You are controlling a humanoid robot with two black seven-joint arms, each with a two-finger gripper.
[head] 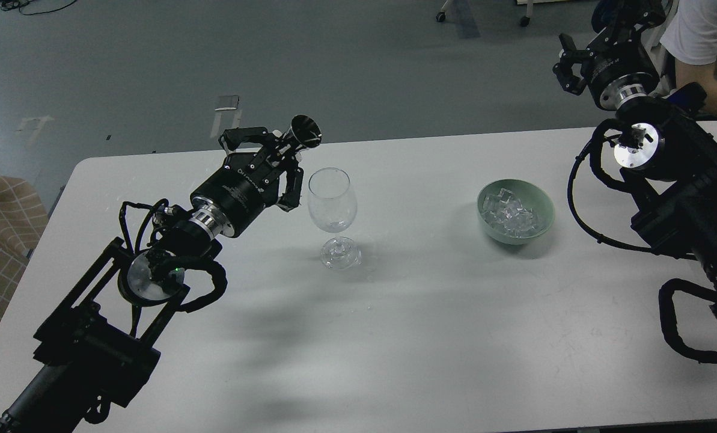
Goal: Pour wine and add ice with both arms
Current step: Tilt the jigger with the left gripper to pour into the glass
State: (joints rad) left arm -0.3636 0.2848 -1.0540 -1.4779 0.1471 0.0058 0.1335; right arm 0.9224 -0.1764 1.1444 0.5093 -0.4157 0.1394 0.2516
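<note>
My left gripper (273, 157) is shut on a small black vessel with a flared mouth (305, 132), held tilted just left of and above the rim of a clear stemmed glass (332, 201). The glass stands upright mid-table; a little clear liquid may lie in its bottom, but I cannot tell for sure. A pale green bowl (542, 207) to the right holds several clear ice cubes (507, 213). My right gripper (565, 65) is open and empty, raised beyond the table's far right edge, well away from the bowl.
The white table (394, 337) has its far edge close behind the glass. A person in a white shirt (698, 36) stands at the top right, behind my right arm. A checked seat (0, 228) is off the table's left side.
</note>
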